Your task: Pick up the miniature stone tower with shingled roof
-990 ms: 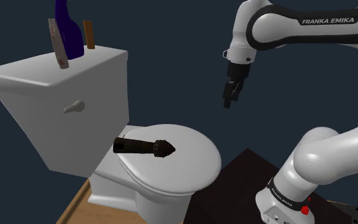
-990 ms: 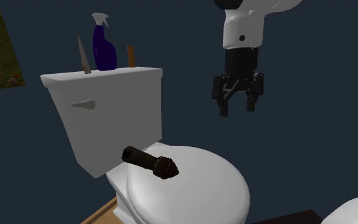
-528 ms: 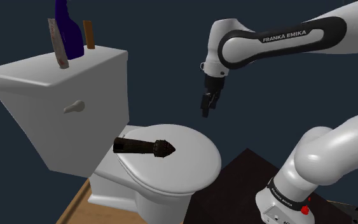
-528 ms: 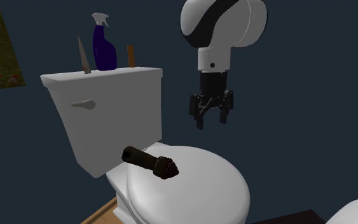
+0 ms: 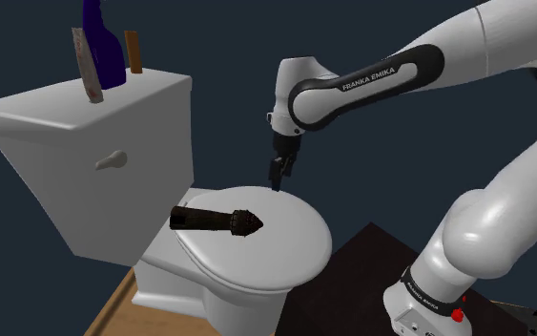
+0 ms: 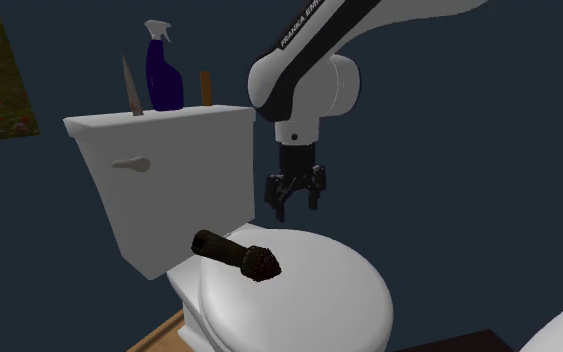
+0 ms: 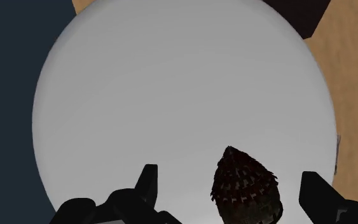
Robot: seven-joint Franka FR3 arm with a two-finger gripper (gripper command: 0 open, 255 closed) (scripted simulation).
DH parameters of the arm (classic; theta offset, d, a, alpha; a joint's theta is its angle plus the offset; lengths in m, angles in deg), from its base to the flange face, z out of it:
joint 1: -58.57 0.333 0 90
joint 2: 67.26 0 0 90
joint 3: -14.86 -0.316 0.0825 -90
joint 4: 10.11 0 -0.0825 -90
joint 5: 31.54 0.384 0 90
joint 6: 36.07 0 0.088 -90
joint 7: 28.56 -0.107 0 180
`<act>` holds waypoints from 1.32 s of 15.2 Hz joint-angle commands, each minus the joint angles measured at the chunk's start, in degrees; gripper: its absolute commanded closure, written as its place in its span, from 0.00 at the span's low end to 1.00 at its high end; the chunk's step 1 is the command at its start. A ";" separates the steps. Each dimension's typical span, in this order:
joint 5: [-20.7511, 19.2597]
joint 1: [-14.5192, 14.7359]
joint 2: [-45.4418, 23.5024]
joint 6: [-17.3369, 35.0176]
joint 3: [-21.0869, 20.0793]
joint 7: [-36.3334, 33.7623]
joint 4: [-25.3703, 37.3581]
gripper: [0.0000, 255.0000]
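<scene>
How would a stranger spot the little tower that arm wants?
Find the white toilet; on its closed lid lies a small dark brown tower, tipped on its side. Its pointed shingled roof sets it apart from the blue bottle standing on the tank.

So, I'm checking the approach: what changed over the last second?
The gripper moved to the shoulder view's left and downward, open, and is now just above the toilet lid near the lying tower. Nothing was grasped. The tower and the spray bottle stayed put.
</scene>
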 commanded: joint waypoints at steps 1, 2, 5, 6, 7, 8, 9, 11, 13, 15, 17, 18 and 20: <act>-0.91 0.39 -4.45 2.74 -0.89 -0.27 2.11 0.00; -1.44 0.62 -6.55 3.96 -1.30 -0.48 3.12 0.00; -3.42 1.44 -12.92 7.24 -2.35 -1.29 6.54 0.00; -4.18 1.77 -15.06 8.19 -2.63 -1.60 7.81 0.00; -4.99 2.13 -17.19 9.07 -2.88 -1.93 9.14 0.00; -5.82 2.53 -19.33 9.88 -3.07 -2.26 10.53 0.00; -6.69 2.98 -21.46 10.61 -3.22 -2.60 11.99 0.00; -8.44 4.01 -25.71 11.87 -3.38 -3.25 15.10 0.00; -10.17 5.17 -29.94 12.84 -3.40 -3.82 18.46 0.00; -11.84 6.47 -34.16 13.53 -3.29 -4.28 22.08 0.00; -12.76 7.25 -36.65 14.36 -3.04 -4.56 23.79 0.00; -12.96 7.35 -37.17 14.95 -2.91 -4.68 23.71 0.00; -13.38 7.55 -38.23 16.10 -2.65 -4.94 23.59 0.00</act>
